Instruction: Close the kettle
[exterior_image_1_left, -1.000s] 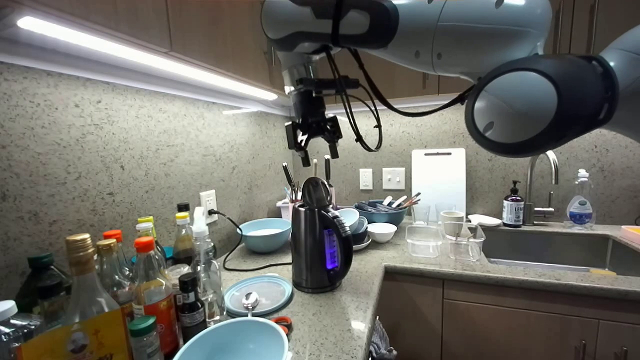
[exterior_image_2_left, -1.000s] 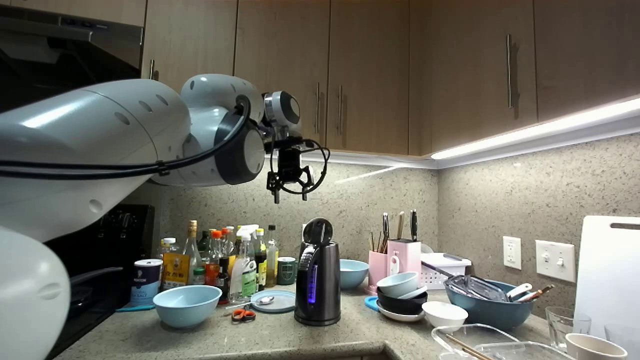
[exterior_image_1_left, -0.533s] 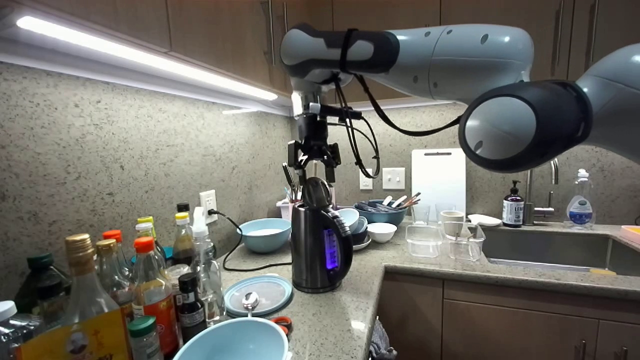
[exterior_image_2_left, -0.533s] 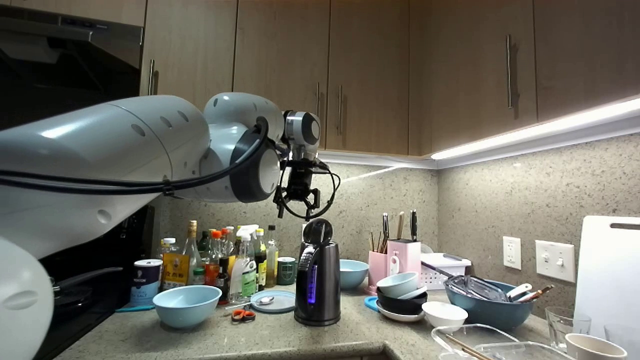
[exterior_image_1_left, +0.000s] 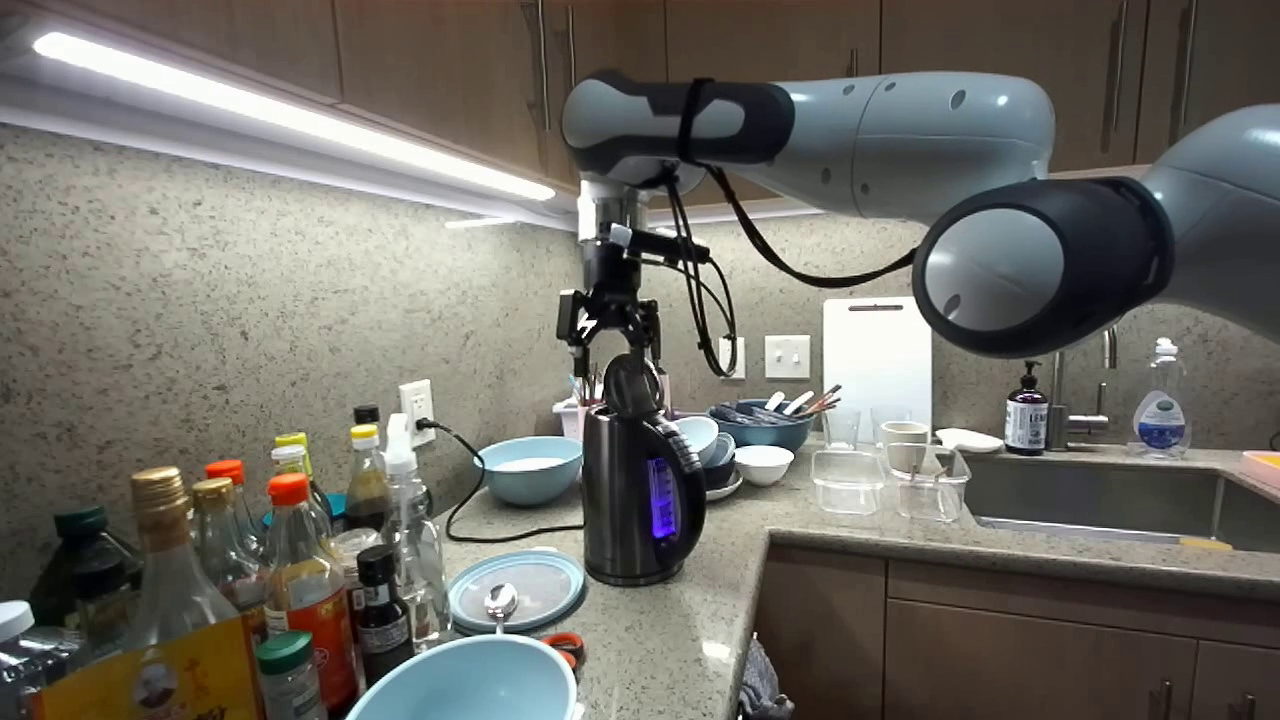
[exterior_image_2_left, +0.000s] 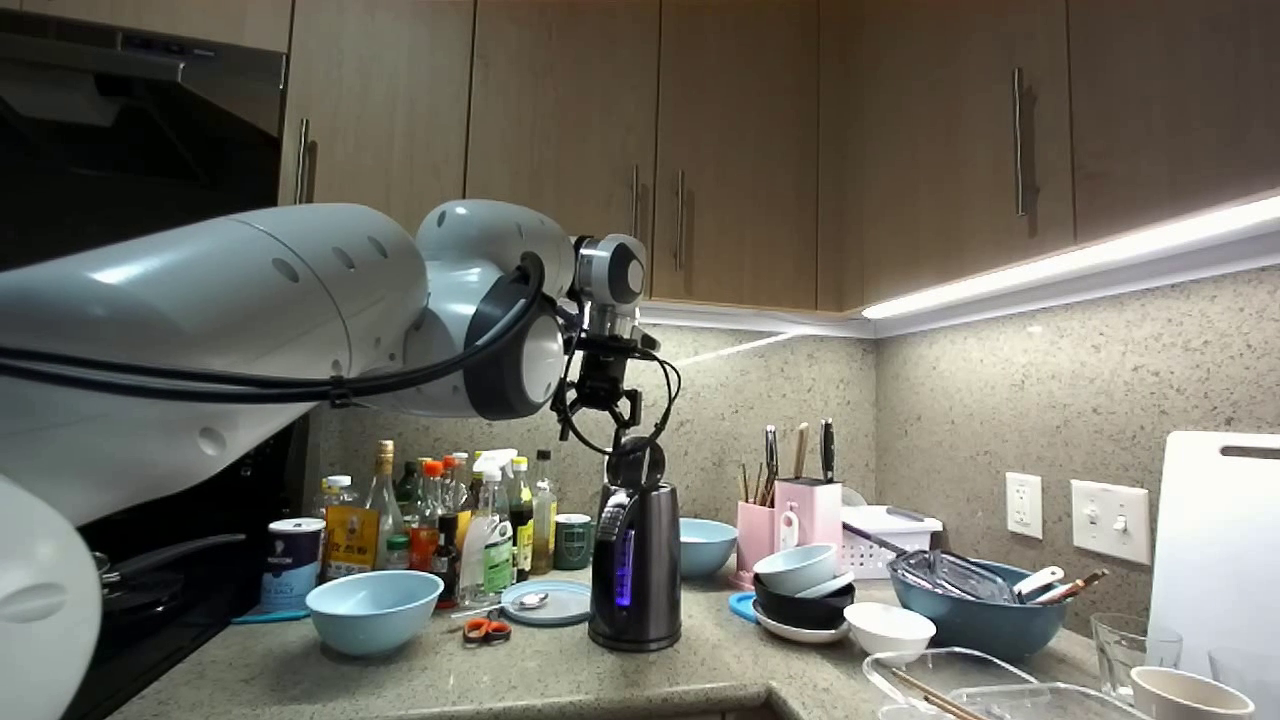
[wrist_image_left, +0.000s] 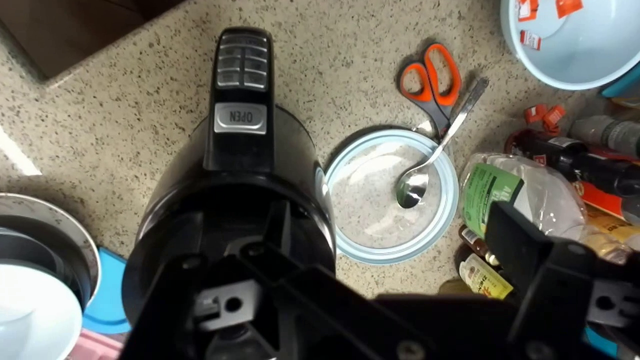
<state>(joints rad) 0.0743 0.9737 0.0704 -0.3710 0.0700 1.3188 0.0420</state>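
Observation:
The dark kettle (exterior_image_1_left: 612, 500) stands on the counter with its lid (exterior_image_2_left: 637, 463) raised upright; its water window glows purple. In the wrist view the kettle (wrist_image_left: 295, 145) is at the left, handle and OPEN button toward the top. My gripper (exterior_image_1_left: 618, 362) points down at the height of the raised lid, its fingers spread wide with nothing held. One finger (wrist_image_left: 280, 222) appears over the kettle's top in the wrist view, while the opposite finger (wrist_image_left: 515, 225) hangs out over the bottle side. Whether a fingertip touches the lid I cannot tell.
Several bottles (exterior_image_2_left: 490, 530) crowd beside the kettle. A round blue-rimmed lid with a spoon (wrist_image_left: 412, 190), orange scissors (wrist_image_left: 435, 80) and a blue bowl (exterior_image_2_left: 374, 610) lie near. A pink knife block (exterior_image_2_left: 810, 520) and stacked bowls (exterior_image_2_left: 800, 590) stand opposite; cabinets (exterior_image_2_left: 560, 130) hang above.
My gripper has come down from well above the kettle to the raised lid's height, shifting slightly toward the bottle side lately in an exterior view. The kettle and its lid have not moved.

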